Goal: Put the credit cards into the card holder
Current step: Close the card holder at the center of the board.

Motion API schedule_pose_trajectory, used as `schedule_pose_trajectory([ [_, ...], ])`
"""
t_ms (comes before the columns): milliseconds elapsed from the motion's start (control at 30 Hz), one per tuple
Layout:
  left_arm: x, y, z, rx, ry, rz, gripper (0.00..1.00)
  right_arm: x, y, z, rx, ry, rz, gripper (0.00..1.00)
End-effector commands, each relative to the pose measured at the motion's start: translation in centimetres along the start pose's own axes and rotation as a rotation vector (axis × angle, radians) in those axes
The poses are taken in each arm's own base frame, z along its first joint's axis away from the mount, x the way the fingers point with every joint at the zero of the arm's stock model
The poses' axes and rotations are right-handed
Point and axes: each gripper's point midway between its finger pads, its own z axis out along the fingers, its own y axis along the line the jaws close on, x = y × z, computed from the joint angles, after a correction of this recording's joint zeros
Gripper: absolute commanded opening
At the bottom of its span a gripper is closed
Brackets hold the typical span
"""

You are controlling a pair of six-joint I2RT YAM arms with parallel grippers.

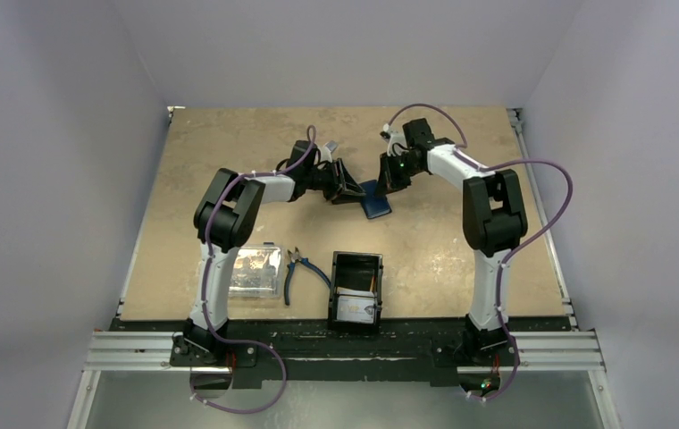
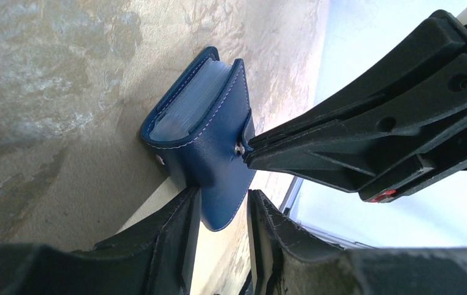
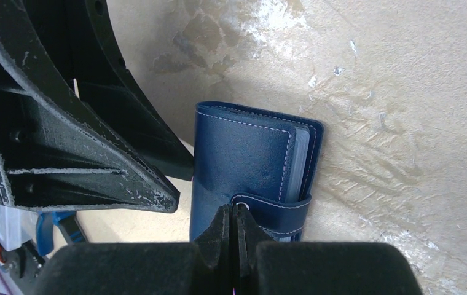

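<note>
The navy card holder (image 1: 375,201) lies folded on the table at the back centre, its strap wrapped round the open side (image 3: 243,160). Clear sleeves show between its covers (image 2: 200,141). My left gripper (image 2: 222,200) is open and straddles one edge of the cover; one finger touches it and a gap shows on the other side. My right gripper (image 3: 232,212) is shut, its tips pressed against the strap's snap end. Both grippers (image 1: 354,190) (image 1: 391,181) meet over the holder from either side. One pale credit card (image 1: 356,309) lies in the black tray.
A black open-topped tray (image 1: 356,265) stands near the front edge between the arm bases. Left of it lie blue-handled pliers (image 1: 300,268) and a clear plastic box (image 1: 255,271). White walls close in the table on the left, right and back.
</note>
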Motion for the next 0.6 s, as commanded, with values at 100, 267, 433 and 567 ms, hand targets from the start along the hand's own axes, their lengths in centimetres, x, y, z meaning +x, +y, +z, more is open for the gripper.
schedule_pose_trajectory([
  [100, -0.2, -0.2, 0.3, 0.022, -0.012, 0.014, 0.37, 5.6, -2.8, 4.0, 0.137, 0.21, 0.075, 0.0],
  [267, -0.2, -0.1, 0.4, 0.023, -0.013, 0.012, 0.37, 7.0, -3.4, 5.1, 0.227, 0.27, 0.065, 0.0],
  [433, -0.1, -0.2, 0.4, 0.026, -0.01, 0.011, 0.37, 8.1, -3.8, 5.9, 0.308, 0.318, 0.07, 0.0],
  [567, -0.1, -0.4, 0.4, 0.03, -0.011, 0.013, 0.37, 9.2, -4.2, 6.5, 0.374, 0.352, 0.081, 0.0],
])
